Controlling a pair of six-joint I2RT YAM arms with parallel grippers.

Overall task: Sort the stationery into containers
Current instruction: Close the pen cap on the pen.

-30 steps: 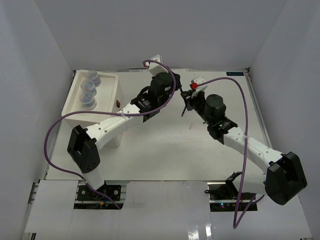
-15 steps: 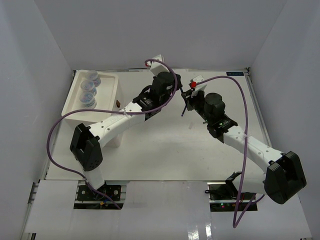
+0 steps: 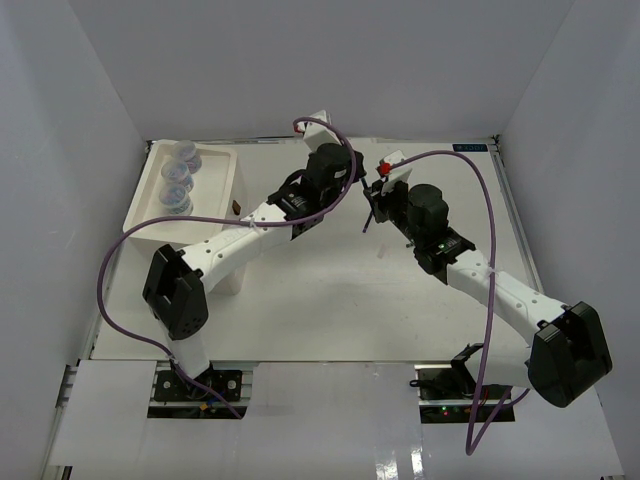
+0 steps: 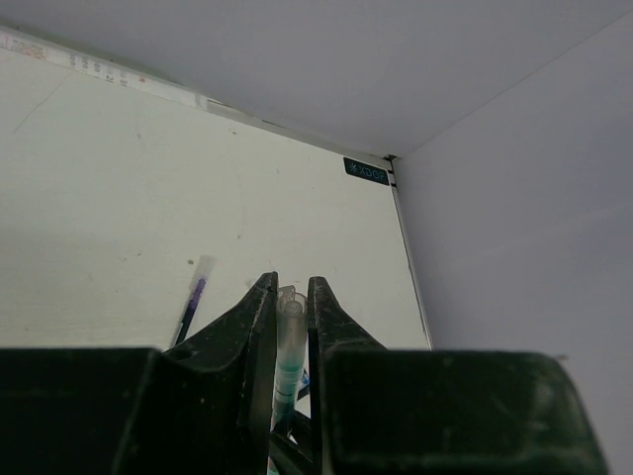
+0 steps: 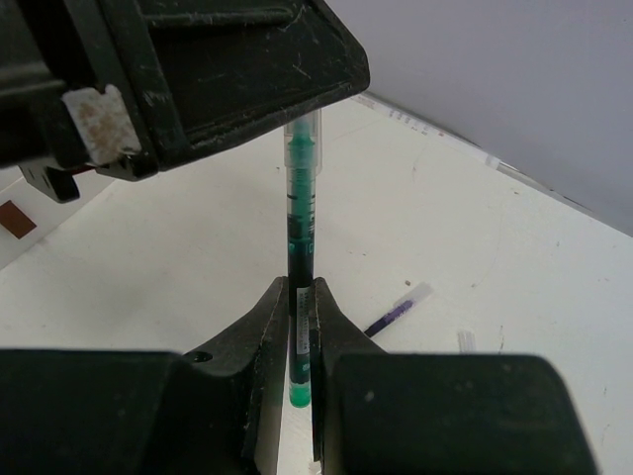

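I've got the green pen [image 5: 301, 213] pinched by both arms mid-frame above the table [image 5: 475, 247]. The right gripper [image 5: 300, 302] is clamped narrow on its lower barrel, and the left gripper [image 4: 289, 297] nips the clear cap end. A purple-blue pen [image 5: 394, 315] lies on the table beyond (lower right, right wrist view). Three jars [image 3: 177, 180] sit in the box's top tray [image 3: 218, 185], upper left overhead.

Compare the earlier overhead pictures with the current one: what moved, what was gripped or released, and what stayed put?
The left arm shifted slightly rightward, its purple cable swinging along; the right arm barely moved. Nothing was grasped or released: the left gripper and right gripper stay shut on the green pen. The three jars stay in the white tray.
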